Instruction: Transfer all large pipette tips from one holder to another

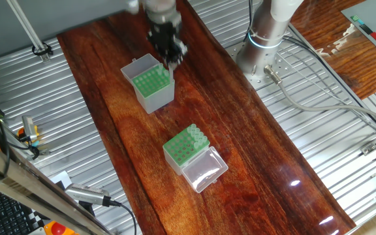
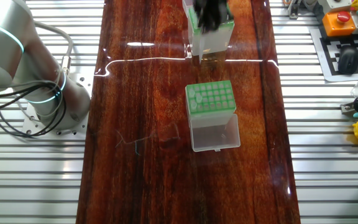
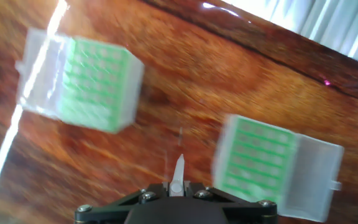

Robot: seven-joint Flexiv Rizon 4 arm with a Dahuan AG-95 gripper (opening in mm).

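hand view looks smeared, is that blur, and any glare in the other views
Hand view: motion blur smears both boxes, though the pipette tip in the gripper stays sharper. One fixed view: the gripper is blurred; window glare lower right. The other fixed view: a bright glare streak across the table.

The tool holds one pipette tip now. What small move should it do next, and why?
Probably carry the tip across toward the shorter lidded box. The hand view shows the tool shut on a pipette tip pointing at bare wood between the two boxes, while the fixed views place it by the taller box.
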